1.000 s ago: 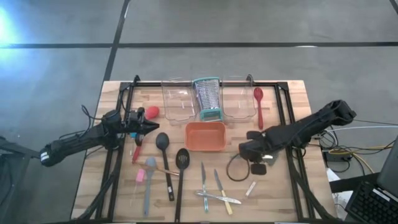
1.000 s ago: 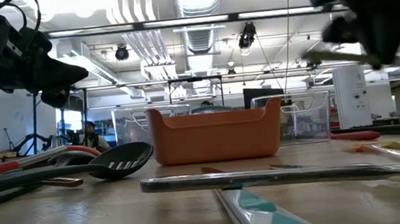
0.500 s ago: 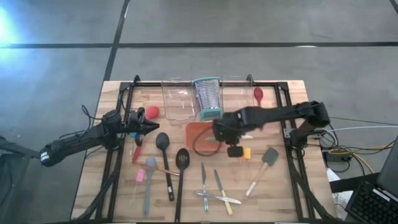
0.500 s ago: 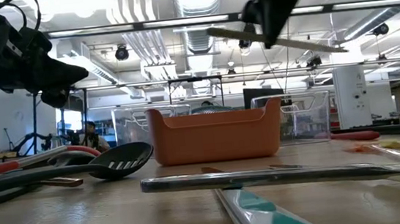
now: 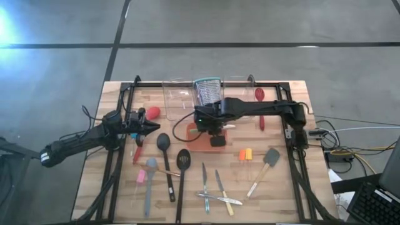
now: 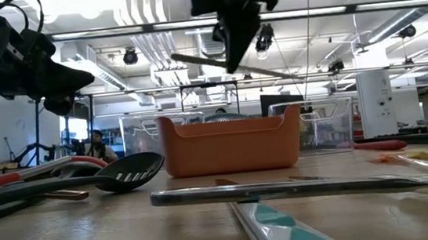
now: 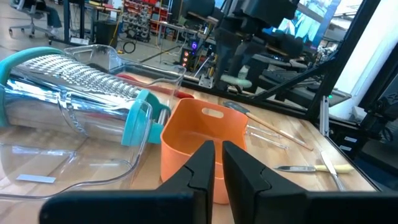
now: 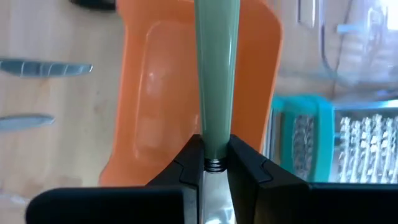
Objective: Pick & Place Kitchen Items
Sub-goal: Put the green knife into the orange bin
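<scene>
My right gripper (image 5: 209,125) hangs over the orange tray (image 5: 197,144), shut on a tool with a pale green handle (image 8: 216,68). In the low view the tool (image 6: 232,63) shows high above the tray (image 6: 228,146). My left gripper (image 5: 152,127) is shut and empty, held above the table's left part, left of the tray. Black spoons (image 5: 164,142), a slotted turner (image 5: 182,159), knives (image 5: 212,187) and a grey spatula (image 5: 270,159) lie flat on the table. My right gripper pinches the green handle between its two fingers at the end where a small wire coil (image 8: 213,164) meets it. The fingers (image 8: 186,163) come from above, lying across the handle. The tool is lifted clear over the tray and slants a little.
The steel grater with teal rims (image 5: 209,94) stands just behind the tray, between two clear bins (image 5: 177,103). A red spoon (image 5: 260,100) lies at the back right. Small orange-handled tools (image 5: 244,153) lie right of the tray. A black frame (image 5: 284,125) runs around the table.
My right gripper has carried the green-handled tool from the table's right near part toward the left and far edge, ending over the orange tray. The tool stays lifted clear. The grey spatula and orange-handled tools that the arm covered now show.
</scene>
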